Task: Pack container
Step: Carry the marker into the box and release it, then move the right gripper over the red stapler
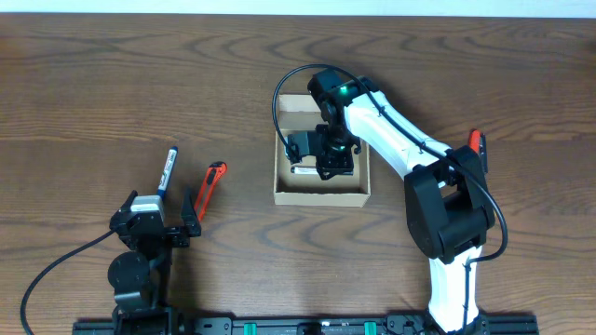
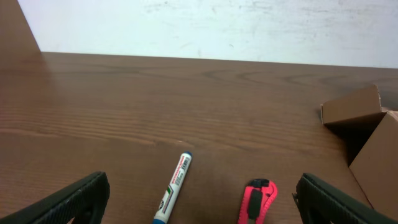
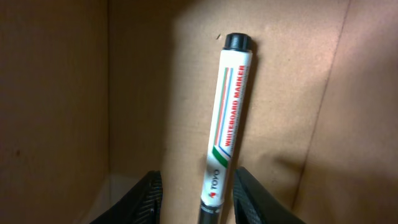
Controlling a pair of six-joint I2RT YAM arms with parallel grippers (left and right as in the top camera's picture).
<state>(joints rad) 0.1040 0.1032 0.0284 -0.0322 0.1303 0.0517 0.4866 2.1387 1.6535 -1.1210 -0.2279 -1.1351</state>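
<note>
The container, a tan cardboard box (image 1: 321,196), stands open at the table's middle; its flap also shows in the left wrist view (image 2: 364,127). My right gripper (image 1: 322,154) reaches down into the box. In the right wrist view its fingers (image 3: 198,202) are apart either side of a white whiteboard marker with a black cap (image 3: 227,118), which lies against the box floor (image 3: 149,93) with a gap on its left side. My left gripper (image 1: 155,229) is open and empty at the front left, just in front of a blue-capped marker (image 2: 174,186) and a red utility knife (image 2: 256,202).
The blue-capped marker (image 1: 167,170) and the red knife (image 1: 209,189) lie on the table left of the box. Another red item (image 1: 477,144) lies right of the box, partly behind the right arm. A white wall edges the table's far side.
</note>
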